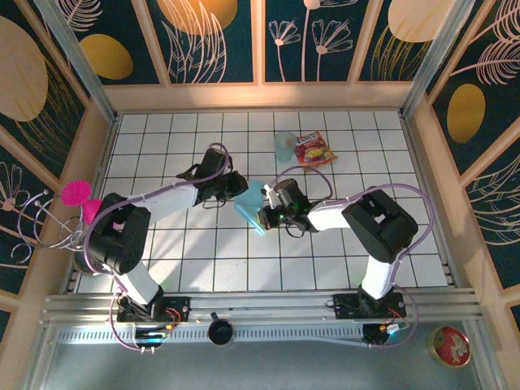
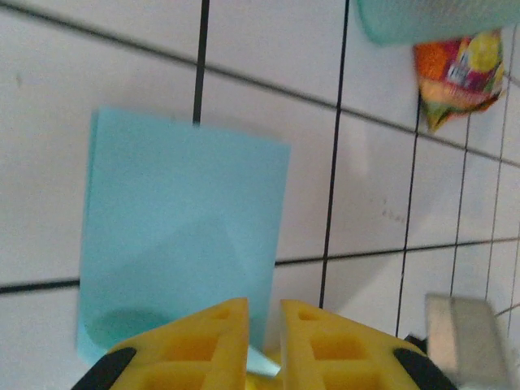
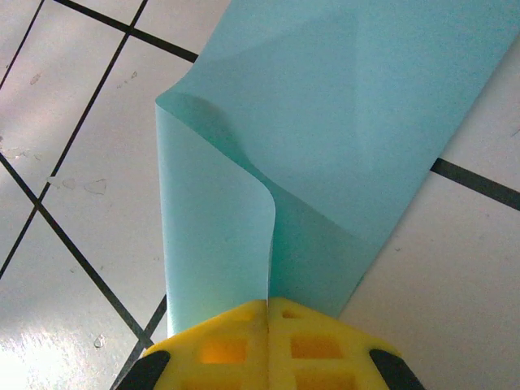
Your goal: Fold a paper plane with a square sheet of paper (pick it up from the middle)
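The square sheet of paper [image 1: 252, 203] is light teal, partly folded, and lying on the tiles in the middle of the table between both grippers. My right gripper [image 1: 265, 214] is shut on the sheet [image 3: 366, 122] at a curled double layer, its yellow fingers [image 3: 219, 349] pressed together. My left gripper [image 1: 241, 188] stands at the sheet's other side. In the left wrist view its tips [image 2: 264, 325] are a narrow gap apart, and the sheet's [image 2: 183, 236] edge runs down into that gap. A diagonal crease shows through the paper.
A pale blue cup [image 1: 284, 145] and a red-and-yellow snack packet [image 1: 314, 151] lie at the back of the tiled table, right of centre. A pink object [image 1: 77, 193] hangs outside the left wall. A black cup [image 1: 219, 329] sits on the front rail.
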Robot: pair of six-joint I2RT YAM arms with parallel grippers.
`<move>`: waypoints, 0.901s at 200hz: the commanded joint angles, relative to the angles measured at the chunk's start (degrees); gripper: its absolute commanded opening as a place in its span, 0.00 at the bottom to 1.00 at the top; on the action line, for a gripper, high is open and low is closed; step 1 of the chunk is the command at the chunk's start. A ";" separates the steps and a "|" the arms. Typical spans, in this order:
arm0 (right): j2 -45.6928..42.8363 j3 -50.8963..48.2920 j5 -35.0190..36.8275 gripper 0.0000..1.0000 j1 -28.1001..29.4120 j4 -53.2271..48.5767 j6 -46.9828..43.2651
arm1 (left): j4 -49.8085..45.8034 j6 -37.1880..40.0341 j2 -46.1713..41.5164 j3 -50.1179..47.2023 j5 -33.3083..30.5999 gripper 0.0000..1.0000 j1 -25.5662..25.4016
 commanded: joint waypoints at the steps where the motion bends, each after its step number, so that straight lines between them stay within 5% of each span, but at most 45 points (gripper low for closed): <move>1: 1.04 1.07 1.41 0.00 -0.45 -3.35 0.64 | 2.30 -4.71 -1.13 -3.82 2.51 0.14 -1.75; 180: 2.03 2.19 2.48 0.00 -0.32 -5.14 0.31 | 0.54 -6.47 4.49 -5.55 0.49 0.08 -3.36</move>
